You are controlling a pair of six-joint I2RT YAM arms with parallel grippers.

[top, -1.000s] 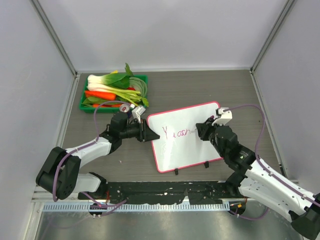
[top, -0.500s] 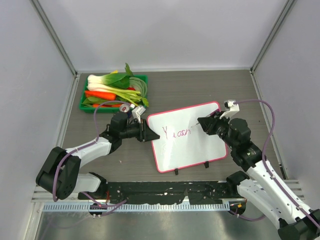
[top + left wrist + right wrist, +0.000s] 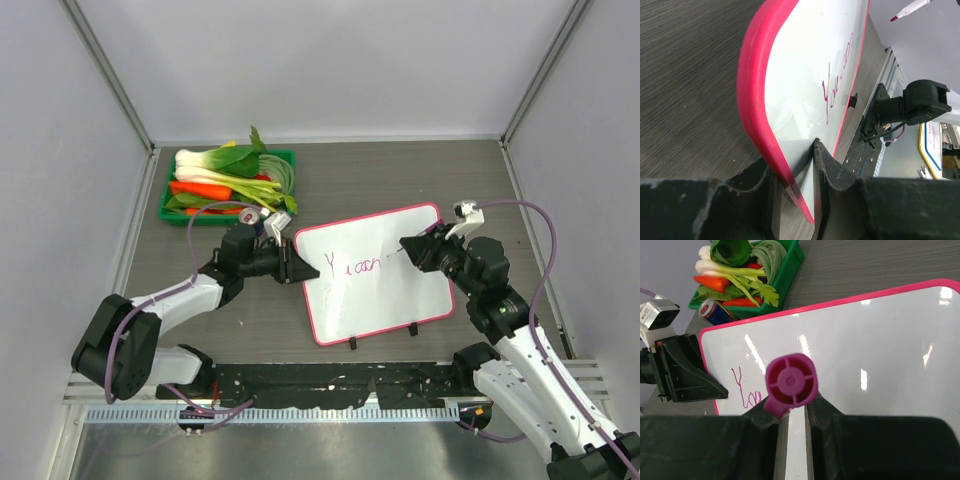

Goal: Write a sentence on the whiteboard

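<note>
Right arm: raised a little and turned slightly since a second ago, its marker still near the end of the writing; left arm and board unchanged.

1. Green tray, far left of the table, heaped with vegetables. Not part of the work.
2. Left gripper: fingers narrowed onto the pink frame at the left edge of the whiteboard, pinning it steady.
3. Whiteboard: mid-table, between the two arms, face up, black feet toward the near edge. Long axis runs left to right, its right end swung a little toward the far side.
4. Sentence: on the board's left half, roughly parallel to its long edges. It appears to read "You can"; unfinished.
5. Marker: pink, held endwise, tip pointing left and down at the board just right of the last letter. The left wrist view suggests the tip is lifted clear.
6. Right gripper: fingers closed narrowly around the marker's barrel.

Step in hand, as judged: a pause between words, mid-sentence. The next move calls for setting the tip down on the bare white beyond the last letter with light pressure, and stroking rightward along the same line while the left hold stays firm.
</note>
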